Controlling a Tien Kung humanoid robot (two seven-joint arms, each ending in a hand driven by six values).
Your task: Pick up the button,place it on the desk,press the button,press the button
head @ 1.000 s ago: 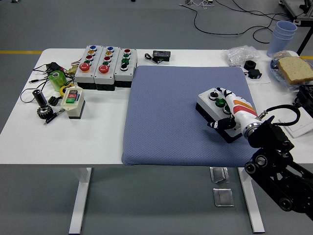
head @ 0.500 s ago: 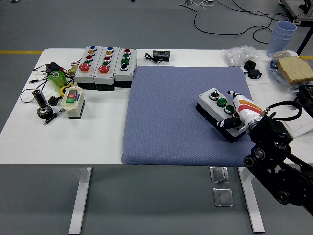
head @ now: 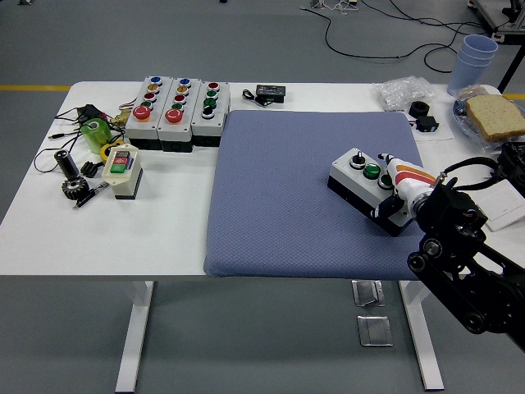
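White bench (head: 164,238) carries a blue mat (head: 287,197). Near its right edge the right hand (head: 408,185) rests on the button box (head: 367,190); whether its fingers are gripping, I cannot tell. A sideways push could slide the box off the mat.

Lower right of the frame: my right arm (head: 459,267) is matte black, built of chunky rounded joint housings with round bolt-like caps and a looped black cable at the wrist. My right hand (head: 404,187) wears a white shell with orange and red stripes; my fingers (head: 385,159) are black with whitish tips.
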